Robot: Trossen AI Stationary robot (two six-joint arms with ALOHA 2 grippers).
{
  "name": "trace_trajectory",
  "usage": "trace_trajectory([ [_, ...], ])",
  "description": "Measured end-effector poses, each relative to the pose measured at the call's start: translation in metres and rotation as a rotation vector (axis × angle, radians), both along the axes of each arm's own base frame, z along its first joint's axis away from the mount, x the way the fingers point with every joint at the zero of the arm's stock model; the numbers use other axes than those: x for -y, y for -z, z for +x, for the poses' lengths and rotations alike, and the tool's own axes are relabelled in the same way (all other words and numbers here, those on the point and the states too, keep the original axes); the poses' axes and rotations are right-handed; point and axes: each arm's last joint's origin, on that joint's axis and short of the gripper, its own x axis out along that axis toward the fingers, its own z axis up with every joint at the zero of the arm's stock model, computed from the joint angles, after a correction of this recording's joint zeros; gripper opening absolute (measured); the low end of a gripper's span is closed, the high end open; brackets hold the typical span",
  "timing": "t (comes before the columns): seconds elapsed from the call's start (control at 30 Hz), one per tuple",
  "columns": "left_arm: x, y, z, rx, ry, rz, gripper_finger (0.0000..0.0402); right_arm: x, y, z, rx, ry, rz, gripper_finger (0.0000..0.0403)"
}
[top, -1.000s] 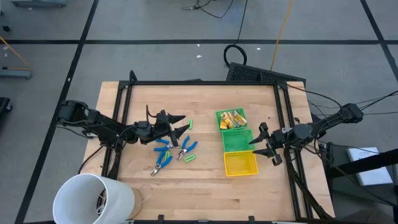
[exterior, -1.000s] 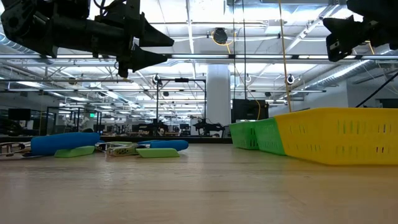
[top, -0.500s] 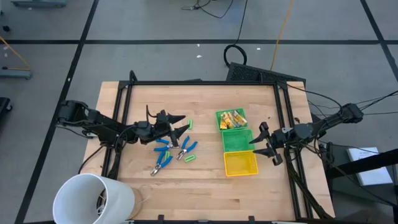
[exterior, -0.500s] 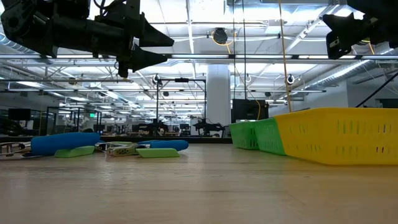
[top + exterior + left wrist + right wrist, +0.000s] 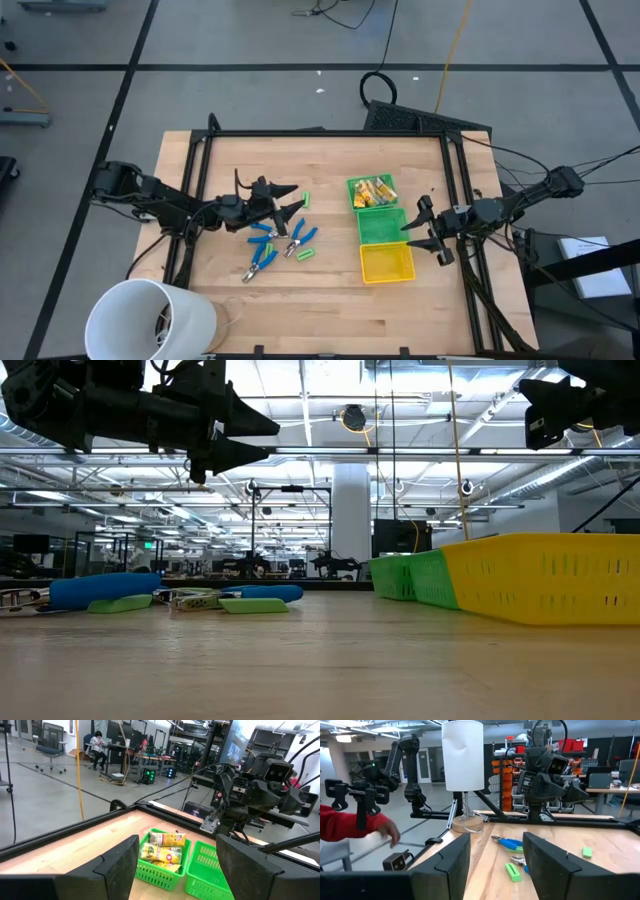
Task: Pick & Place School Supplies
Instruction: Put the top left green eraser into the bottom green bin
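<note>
Blue-handled pliers (image 5: 268,243) and short green pieces (image 5: 305,253) lie loose on the wooden table left of centre; one green piece (image 5: 306,199) lies farther back. Yellow-tan wrapped blocks (image 5: 371,189) fill the far green bin (image 5: 161,854). My left gripper (image 5: 292,200) hovers open above the pliers, level, pointing toward the bins, with nothing between its fingers (image 5: 125,865). My right gripper (image 5: 418,228) hangs open beside the bins' right side, above the table, also holding nothing (image 5: 492,860).
Three bins stand in a row right of centre: the far green one, a middle green one (image 5: 381,226) and a near yellow one (image 5: 386,263). A large white lamp (image 5: 150,320) stands at the near left corner. A person's red sleeve and hand (image 5: 365,827) show beyond the table.
</note>
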Motion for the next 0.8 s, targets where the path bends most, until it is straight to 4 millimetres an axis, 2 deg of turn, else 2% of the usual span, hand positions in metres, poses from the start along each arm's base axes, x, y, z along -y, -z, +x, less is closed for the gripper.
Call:
trace_trajectory([
  [0.67,-0.0001,-0.0008,-0.0001,0.009,-0.002,-0.003,0.0269,0.0,0.0003,0.0002,-0.008,0.001,0.018,0.0171],
  [0.8,-0.0031,0.0001,0.0001,-0.018,-0.017,0.04,0.0269,0.0,0.0003,0.0002,-0.01,0.0,0.028,0.0171],
])
